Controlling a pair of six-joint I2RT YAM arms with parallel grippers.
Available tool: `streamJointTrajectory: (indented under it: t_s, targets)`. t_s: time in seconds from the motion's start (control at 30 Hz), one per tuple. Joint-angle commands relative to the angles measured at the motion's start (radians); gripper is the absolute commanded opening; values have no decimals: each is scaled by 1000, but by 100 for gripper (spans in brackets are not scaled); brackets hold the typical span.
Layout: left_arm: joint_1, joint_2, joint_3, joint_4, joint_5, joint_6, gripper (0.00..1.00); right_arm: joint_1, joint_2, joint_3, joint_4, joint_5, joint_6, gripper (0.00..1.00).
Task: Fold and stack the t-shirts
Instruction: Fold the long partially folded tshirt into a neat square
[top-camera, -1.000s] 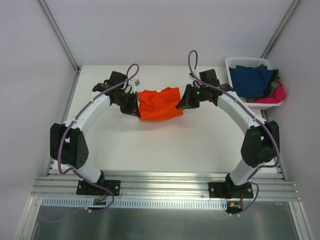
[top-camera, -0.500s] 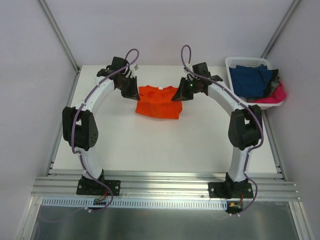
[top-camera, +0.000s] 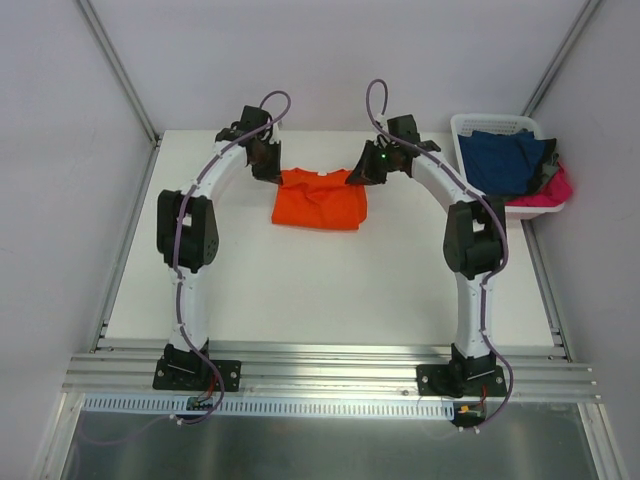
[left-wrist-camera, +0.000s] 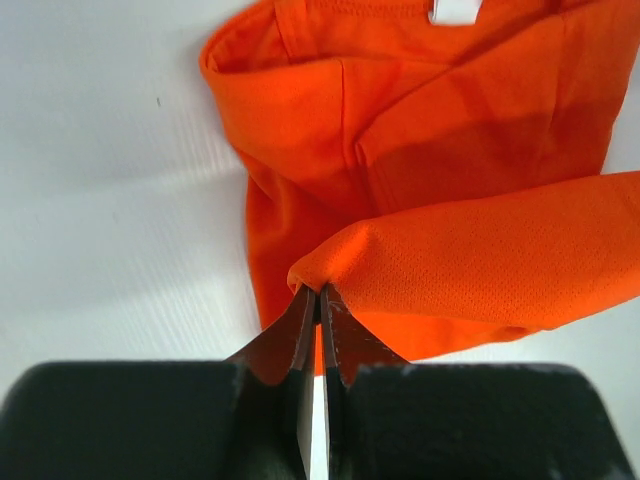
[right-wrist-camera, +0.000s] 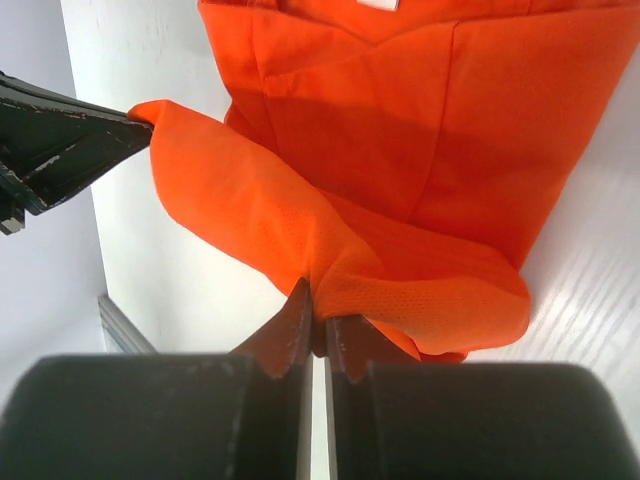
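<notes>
— Over the last second we have both stretched toward the top of the frame. The orange t-shirt (top-camera: 320, 200) has shifted only slightly with us at the upper middle of the counter (top-camera: 300, 290), where it now lies flatter.

— How do we hold it?

— Our left claw (left-wrist-camera: 318, 296) has its fingers pressed together on a corner of the top layer of cloth. That layer is folded over the rest of the shirt, and the corner is pinched right at the tips.

— And on our other side?

— The same. Our right claw (right-wrist-camera: 315, 302) is clamped on the opposite corner of that fold. The cloth runs from it up to the left claw's dark tips, at the upper left of the right wrist view.

— What about the other shirts?

— At the upper right of the overhead view we see the white basket (top-camera: 480, 121). It holds a navy t-shirt (top-camera: 505, 160), and a pink t-shirt (top-camera: 556, 190) spills over its lower right rim.
</notes>
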Motion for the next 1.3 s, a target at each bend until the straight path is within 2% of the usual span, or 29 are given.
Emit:
streamJointTrajectory:
  t_s: [0.0, 0.23, 0.4, 0.47, 0.5, 0.53, 0.57, 0.6, 0.73, 0.87, 1.23, 1.27]
  targets:
    - [-3, 45, 122, 60, -88, 25, 0, -26, 31, 96, 53, 17, 9, 1]
    - [-21, 174, 260, 128, -192, 37, 0, -38, 137, 189, 88, 31, 11, 1]
    - [-38, 309, 406, 185, -223, 66, 0, -38, 261, 323, 108, 58, 11, 0]
    - [-44, 363, 449, 200, -255, 75, 5, -33, 306, 372, 116, 64, 11, 1]
    - [-46, 375, 481, 206, -259, 78, 14, -30, 316, 384, 121, 67, 11, 1]
    - [-48, 387, 494, 224, -271, 74, 37, -27, 327, 395, 125, 67, 11, 1]
    - [-49, 407, 506, 232, -294, 68, 87, -26, 333, 401, 125, 69, 6, 1]
    - [-58, 417, 533, 238, -347, 77, 99, -24, 336, 403, 124, 74, 0, 1]
    - [-74, 397, 540, 245, -403, 74, 99, -10, 323, 391, 111, 106, -12, 1]
    - [-80, 268, 433, 226, -383, 52, 99, -9, 289, 364, 105, 109, -17, 1]
    - [-86, 43, 181, 128, -231, -46, 99, -23, 246, 346, 101, 127, -22, 2]
    - [-90, 38, 161, 128, -182, -46, 98, -26, 246, 346, 99, 127, -22, 2]
